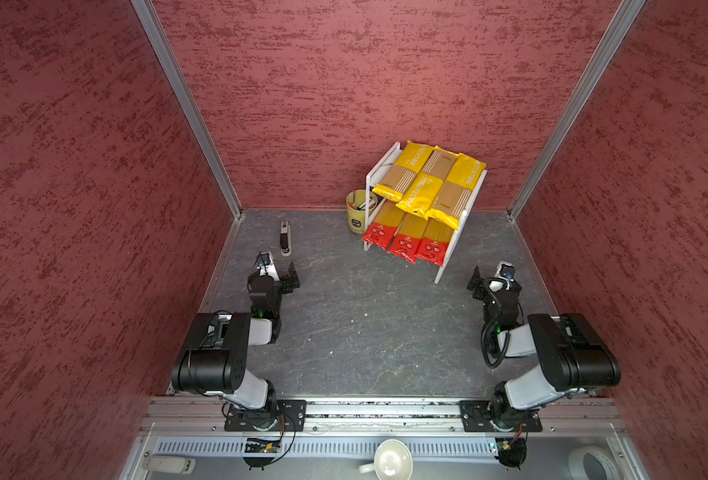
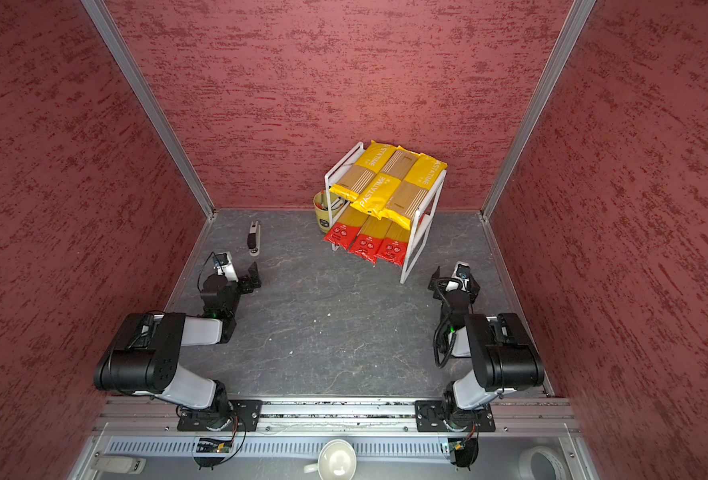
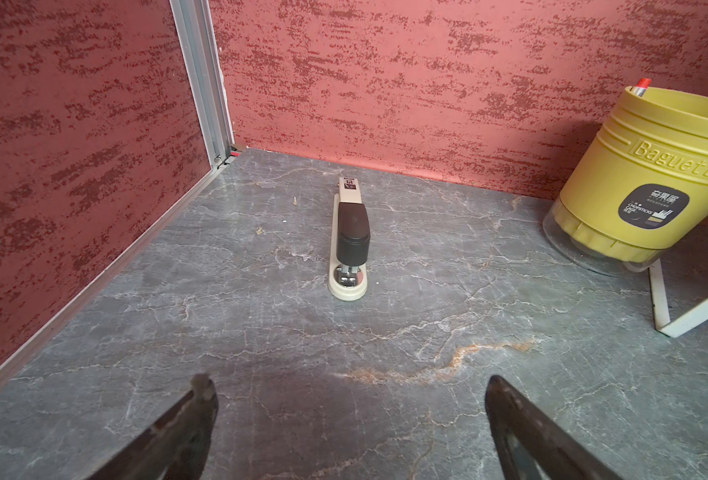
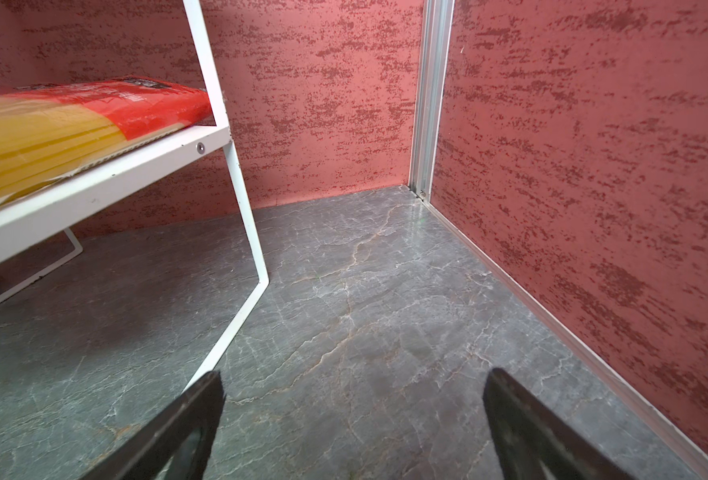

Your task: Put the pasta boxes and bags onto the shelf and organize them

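Observation:
The white shelf (image 1: 447,257) (image 2: 412,257) stands at the back right, near the wall. In both top views three yellow pasta packs (image 1: 422,191) (image 2: 379,195) lie side by side on its top tier. Three red-ended packs (image 1: 404,245) (image 2: 364,245) lie on the lower tier, their red ends sticking out in front. My left gripper (image 1: 279,272) (image 3: 350,382) is open and empty, low over the floor at the left, far from the shelf. My right gripper (image 1: 495,276) (image 4: 355,376) is open and empty, just right of the shelf's front leg (image 4: 236,324). Three red-ended packs show on the lower board.
A stapler (image 1: 285,243) (image 3: 350,241) lies on the grey floor ahead of the left gripper. A yellow cup (image 1: 358,210) (image 3: 651,174) of pens stands against the shelf's left side. Red walls close three sides. A white mug (image 1: 389,459) and a tape roll (image 1: 593,461) sit beyond the front rail.

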